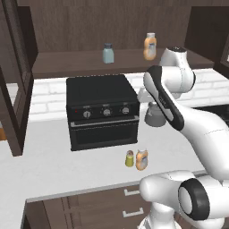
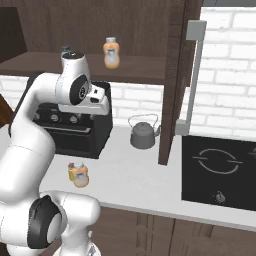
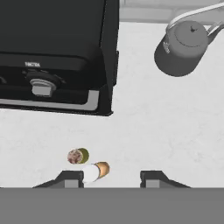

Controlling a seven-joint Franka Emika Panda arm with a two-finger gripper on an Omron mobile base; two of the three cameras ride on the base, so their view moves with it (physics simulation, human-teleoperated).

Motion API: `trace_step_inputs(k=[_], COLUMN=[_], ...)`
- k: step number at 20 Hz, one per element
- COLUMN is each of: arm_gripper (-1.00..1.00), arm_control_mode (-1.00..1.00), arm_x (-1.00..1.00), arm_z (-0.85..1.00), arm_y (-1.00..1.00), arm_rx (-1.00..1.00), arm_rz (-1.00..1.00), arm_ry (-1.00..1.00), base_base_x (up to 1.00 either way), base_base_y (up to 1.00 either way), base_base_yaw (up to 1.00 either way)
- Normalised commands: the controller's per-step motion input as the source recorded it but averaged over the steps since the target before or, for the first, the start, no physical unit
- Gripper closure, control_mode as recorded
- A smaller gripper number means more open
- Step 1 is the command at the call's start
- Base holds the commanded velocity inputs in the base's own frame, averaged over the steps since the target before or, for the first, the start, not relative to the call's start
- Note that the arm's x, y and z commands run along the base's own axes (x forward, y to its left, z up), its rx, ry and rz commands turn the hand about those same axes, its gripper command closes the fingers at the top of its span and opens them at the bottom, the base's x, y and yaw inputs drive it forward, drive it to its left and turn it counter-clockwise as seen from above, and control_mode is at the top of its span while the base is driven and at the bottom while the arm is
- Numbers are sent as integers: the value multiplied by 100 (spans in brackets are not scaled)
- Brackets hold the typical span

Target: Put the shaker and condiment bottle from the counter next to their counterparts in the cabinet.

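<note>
A white robot arm reaches out over the counter [image 1: 49, 170] of a simulated kitchen, its gripper [image 3: 111, 177] hanging high above the worktop with the two dark fingertips [image 3: 70, 178] set well apart and nothing between them. Below it, near the front edge of the counter, the small yellow-green shaker [image 1: 129, 159] stands upright just to the left of the orange condiment bottle [image 1: 142, 159], the two side by side and close to touching; in the hand view they sit just above the left fingertip, the bottle's pale cap nearest it. Behind them, toward the wall, a black toaster oven [image 1: 102, 112] with three front knobs takes up the middle of the counter, and a grey kettle [image 2: 142, 134] stands to its right, near the dark wooden upright of the cabinet [image 2: 170, 90]. On the cabinet's wide shelf above the oven, the pale blue-grey shaker [image 1: 108, 53] stands to the left and the second orange bottle [image 1: 150, 46] well apart to its right, with open shelf between them. In the right base view the arm's upper link crosses in front of the oven and hides most of the blue-grey shaker. Farther right, a black cooktop [image 2: 220, 172] is set into the counter beside a white brick wall.
</note>
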Motion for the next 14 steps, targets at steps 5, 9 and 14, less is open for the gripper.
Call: trace_step_inputs(k=[5,9,14], arm_gripper=[-100,-100,-100], arm_control_mode=[-100,-100,-100], arm_x=[-22,-43,-5], arm_z=[-1,-9,-32], arm_y=[-6,-52,-14], arm_rx=[1,15,2], arm_rz=[0,1,19], arm_ry=[-6,-20,-7], base_base_x=[0,0,0], base_base_y=[0,0,0], base_base_yaw=[0,0,0])
